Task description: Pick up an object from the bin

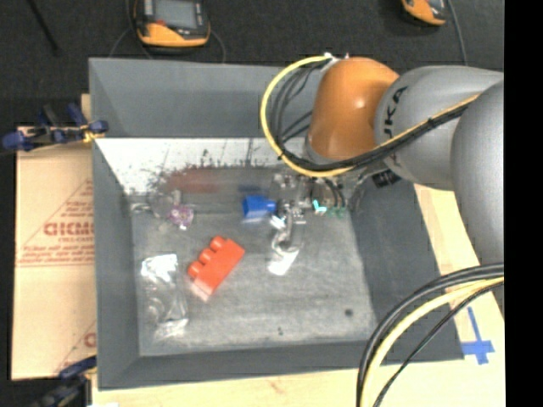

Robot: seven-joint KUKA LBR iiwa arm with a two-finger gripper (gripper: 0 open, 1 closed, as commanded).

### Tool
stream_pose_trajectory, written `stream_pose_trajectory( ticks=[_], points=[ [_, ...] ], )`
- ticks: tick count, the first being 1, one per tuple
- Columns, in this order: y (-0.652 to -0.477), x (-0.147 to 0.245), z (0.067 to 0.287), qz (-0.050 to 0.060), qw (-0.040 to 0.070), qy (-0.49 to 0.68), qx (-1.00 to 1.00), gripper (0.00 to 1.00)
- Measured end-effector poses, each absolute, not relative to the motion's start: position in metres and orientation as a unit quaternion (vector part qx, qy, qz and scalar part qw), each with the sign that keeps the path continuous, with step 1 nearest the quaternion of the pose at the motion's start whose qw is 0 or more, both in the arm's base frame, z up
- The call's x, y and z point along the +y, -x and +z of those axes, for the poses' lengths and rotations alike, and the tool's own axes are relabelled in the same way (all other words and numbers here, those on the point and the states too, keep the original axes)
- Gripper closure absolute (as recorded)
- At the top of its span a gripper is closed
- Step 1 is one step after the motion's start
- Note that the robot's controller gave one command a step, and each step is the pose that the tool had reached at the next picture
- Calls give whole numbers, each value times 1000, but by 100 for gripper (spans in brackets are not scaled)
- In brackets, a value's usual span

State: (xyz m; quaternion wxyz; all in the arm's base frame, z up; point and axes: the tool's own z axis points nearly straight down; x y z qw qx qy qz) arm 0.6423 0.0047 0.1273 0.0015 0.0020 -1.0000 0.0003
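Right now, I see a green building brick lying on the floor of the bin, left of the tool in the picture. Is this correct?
Not quite. The building brick is orange-red, not green, as the camera view shows. It does lie on the floor of the bin, left of the tool in the picture.

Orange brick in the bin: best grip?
Across the two long sides of the orange brick, mid-body, coming straight down. It lies flat and diagonal with bare bin floor along both long sides; the clear plastic wrapper crowds its lower-left end.
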Motion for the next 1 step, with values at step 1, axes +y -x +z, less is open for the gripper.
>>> stream_pose_trajectory(
  ticks=[1],
  points=[
    [-642, 34, 72, -1, -8, 28, -1000, 0]
  ],
)
